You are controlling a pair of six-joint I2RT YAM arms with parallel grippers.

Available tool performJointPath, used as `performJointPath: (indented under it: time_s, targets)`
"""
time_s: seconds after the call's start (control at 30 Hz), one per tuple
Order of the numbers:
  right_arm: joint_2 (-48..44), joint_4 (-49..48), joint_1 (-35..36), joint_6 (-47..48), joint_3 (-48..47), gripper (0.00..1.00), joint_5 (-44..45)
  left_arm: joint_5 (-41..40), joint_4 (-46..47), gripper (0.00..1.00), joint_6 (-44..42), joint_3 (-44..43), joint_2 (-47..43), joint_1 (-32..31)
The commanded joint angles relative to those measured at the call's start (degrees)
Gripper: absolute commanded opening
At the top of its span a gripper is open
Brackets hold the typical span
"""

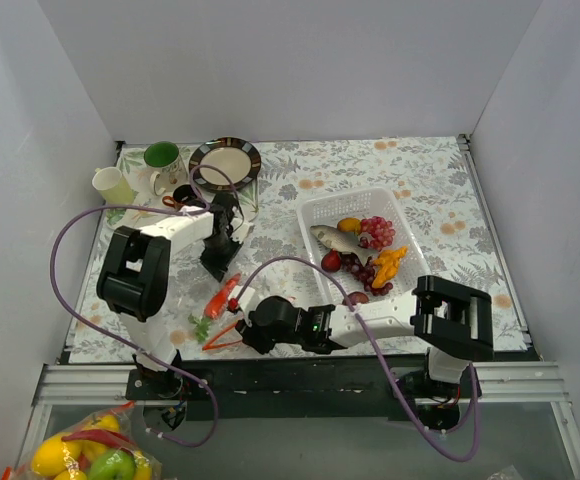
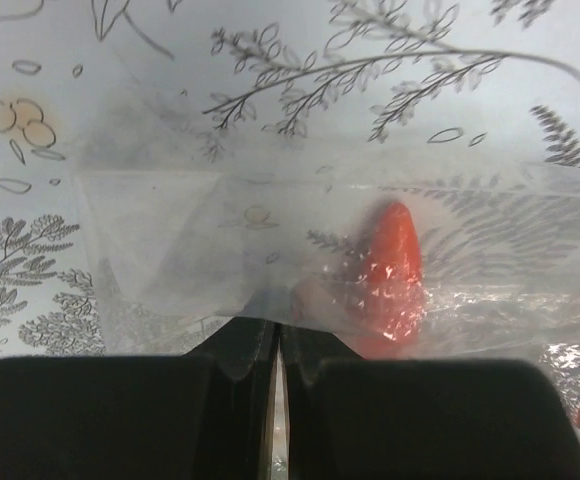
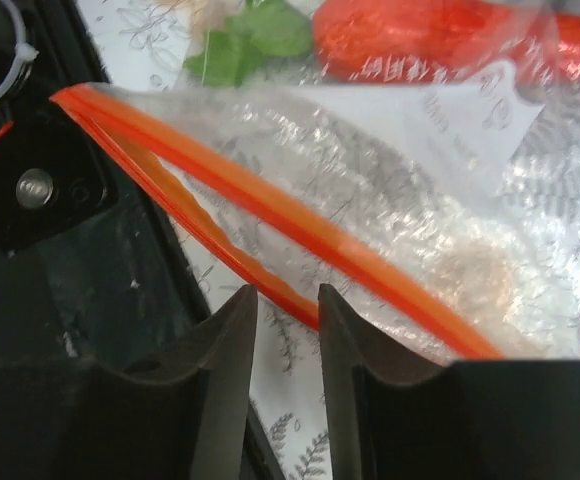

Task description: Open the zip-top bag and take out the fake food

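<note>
top external view puts the zip-top bag (image 1: 217, 316) on the table (image 1: 430, 180) near its front edge, between the two arms, with the red carrot (image 1: 223, 297) inside it. the rest of the fake food (image 1: 376, 232) lies well apart in the perforated basket (image 1: 315, 212) to the right. the left gripper (image 2: 275, 335) is at the bag's far end, its fingers pressed almost together on the clear film, so it appears to have that end clamped. the right gripper (image 3: 288, 300) sits at the mouth with its fingers a narrow gap apart. the zip strip (image 3: 300, 225) is already parted into two orange lips, and the nearer lip runs down into that gap, though no firm pinch on it shows. the likely trouble is at that lip: if the fingers close a little off it, or catch both lips together, a pull would slide free or draw the mouth shut rather than wider. the film looks thin and slick, so a hard tug from either arm could slip it out of the left fingers, or haul the whole bag over the near table edge just beside the mouth. the carrot lies nearer the clamped end than the mouth, so it may lodge there unless that end is raised.
</note>
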State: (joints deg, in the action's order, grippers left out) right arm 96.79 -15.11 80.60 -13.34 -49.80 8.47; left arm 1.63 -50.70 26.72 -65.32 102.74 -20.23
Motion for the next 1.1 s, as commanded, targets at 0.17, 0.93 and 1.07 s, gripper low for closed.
performJointPath:
  time_s: [0.17,0.93,1.07]
  targets:
    - [4.54,-9.49,-2.81,-1.33,-5.04,0.45,8.93,11.28,-7.56,0.08,0.18,-8.06,-4.03,0.01]
    - [2.44,-9.23,-2.64,-3.44,4.10,0.43,16.76,15.75,-16.98,0.33,-5.98,-11.86,-10.71,12.32]
    - [2.00,-9.32,-2.64,-3.79,4.54,0.43,16.84,11.91,-12.08,0.34,-7.03,-2.55,-14.04,12.75]
